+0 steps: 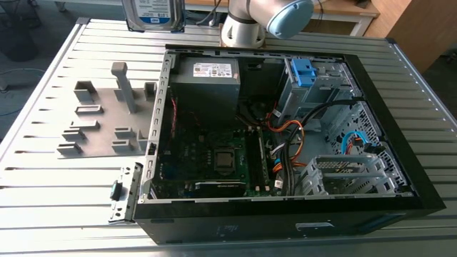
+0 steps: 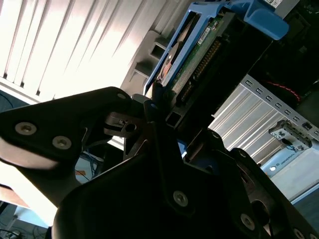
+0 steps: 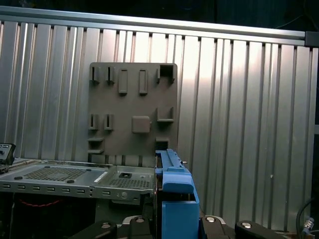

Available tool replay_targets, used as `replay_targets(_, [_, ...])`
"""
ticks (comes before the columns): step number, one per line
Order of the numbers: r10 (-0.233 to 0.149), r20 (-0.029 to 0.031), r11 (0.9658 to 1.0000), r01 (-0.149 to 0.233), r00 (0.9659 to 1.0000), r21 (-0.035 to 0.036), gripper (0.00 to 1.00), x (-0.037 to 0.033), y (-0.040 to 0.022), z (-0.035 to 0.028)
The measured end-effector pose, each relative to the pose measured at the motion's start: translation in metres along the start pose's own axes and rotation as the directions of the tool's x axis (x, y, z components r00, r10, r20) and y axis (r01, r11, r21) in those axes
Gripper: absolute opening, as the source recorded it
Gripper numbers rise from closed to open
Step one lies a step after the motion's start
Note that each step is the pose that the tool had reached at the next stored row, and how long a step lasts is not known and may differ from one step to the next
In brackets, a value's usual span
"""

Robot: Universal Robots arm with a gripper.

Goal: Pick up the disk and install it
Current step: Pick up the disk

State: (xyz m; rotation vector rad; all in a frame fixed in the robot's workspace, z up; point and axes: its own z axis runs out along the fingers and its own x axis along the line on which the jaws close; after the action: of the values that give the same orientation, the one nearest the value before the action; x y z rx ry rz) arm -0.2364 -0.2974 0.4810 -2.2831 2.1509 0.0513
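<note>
End effector (image 2: 163, 107) was clamped narrow on the disk (image 2: 199, 55). Its fingers gripped one short end of the blue bracket, w/ the drive's body and circuit-board side running straight out from the jaws. So the long axis lay in line w/ the tool, not across it.

In the exterior view the disk (image 1: 153, 13) hung upright, clear of the worktop (image 1: 64, 182), label toward the camera. It was over the far edge, just to that view's left of the arm base (image 1: 243, 32), outside the PC case (image 1: 286, 214) and beyond its far wall.

The drive cage (image 1: 318, 91) w/ its small blue latch (image 1: 303, 72) sat inside the case, in the far corner toward the exterior view's right, well apart from the disk. Judgement: pick-up done, install not yet.

In the first wrist view the grey holder plate (image 3: 132, 114) showed beyond the disk's blue edge, approx. in line w/ it.
</note>
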Motion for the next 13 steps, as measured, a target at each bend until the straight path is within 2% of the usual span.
replay_targets(13, [0.000, 0.0000, 1.0000, 0.000, 1.0000, -0.0001, 0.37, 0.0015, -0.0253, -0.0005])
